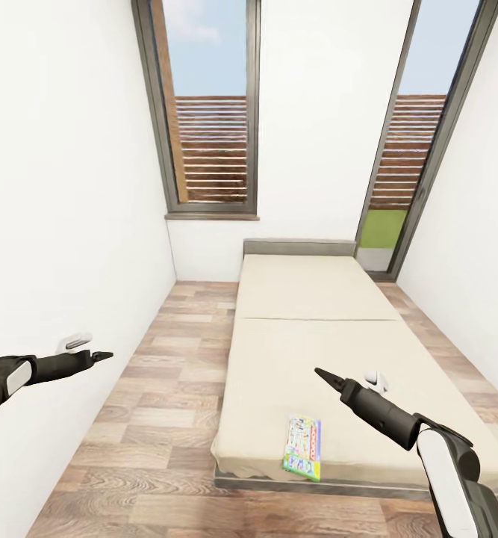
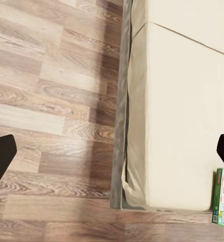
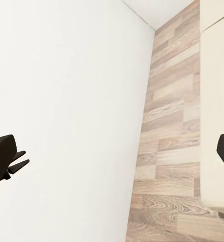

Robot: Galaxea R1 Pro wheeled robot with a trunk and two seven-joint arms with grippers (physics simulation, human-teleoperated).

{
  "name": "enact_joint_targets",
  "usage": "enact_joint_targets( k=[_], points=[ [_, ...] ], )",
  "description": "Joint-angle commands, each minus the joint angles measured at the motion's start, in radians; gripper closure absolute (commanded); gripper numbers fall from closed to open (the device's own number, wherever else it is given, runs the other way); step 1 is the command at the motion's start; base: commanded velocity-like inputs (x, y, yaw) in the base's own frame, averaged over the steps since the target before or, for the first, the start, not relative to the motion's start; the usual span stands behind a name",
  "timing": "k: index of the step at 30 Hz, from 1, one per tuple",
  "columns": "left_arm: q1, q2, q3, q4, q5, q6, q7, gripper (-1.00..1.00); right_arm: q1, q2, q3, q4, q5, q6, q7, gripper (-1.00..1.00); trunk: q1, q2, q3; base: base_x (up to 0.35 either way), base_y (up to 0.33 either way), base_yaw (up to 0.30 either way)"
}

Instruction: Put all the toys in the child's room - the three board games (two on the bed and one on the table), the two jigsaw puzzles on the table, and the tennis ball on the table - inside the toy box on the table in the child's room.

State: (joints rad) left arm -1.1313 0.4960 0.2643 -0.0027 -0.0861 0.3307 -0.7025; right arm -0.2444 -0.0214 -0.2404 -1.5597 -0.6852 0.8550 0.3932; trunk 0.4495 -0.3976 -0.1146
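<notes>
This is a narrow bedroom in a home. A low bed [image 1: 316, 336] with a beige mattress and grey headboard [image 1: 299, 247] stands on wood-plank floor [image 1: 151, 418], between white walls [image 1: 62, 187], below tall dark-framed windows [image 1: 207, 112].

I am looking for lettering and finding nothing I can read. The green-and-white board game [image 1: 303, 447] lying near the foot edge of the bed [image 1: 308, 329] is showing print, but it is too blurred to make out.
</notes>
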Motion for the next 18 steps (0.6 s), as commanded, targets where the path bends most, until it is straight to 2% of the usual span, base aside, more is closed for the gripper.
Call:
enact_joint_targets(
  k=[1, 18],
  points=[
    [-0.001, 0.000, 0.009, 0.000, -0.009, 0.005, -0.003, -1.00, -0.001, 0.000, -0.002, 0.000, 0.003, 0.006, 0.005, -1.00, 0.000, -0.002, -0.002, -0.114, 0.067, 0.000],
    [-0.001, 0.000, 0.009, 0.000, -0.009, 0.005, -0.003, -1.00, -0.001, 0.003, -0.002, 0.000, 0.002, 0.003, 0.002, -1.00, 0.000, -0.002, -0.002, -0.028, 0.012, 0.000]
  ],
)
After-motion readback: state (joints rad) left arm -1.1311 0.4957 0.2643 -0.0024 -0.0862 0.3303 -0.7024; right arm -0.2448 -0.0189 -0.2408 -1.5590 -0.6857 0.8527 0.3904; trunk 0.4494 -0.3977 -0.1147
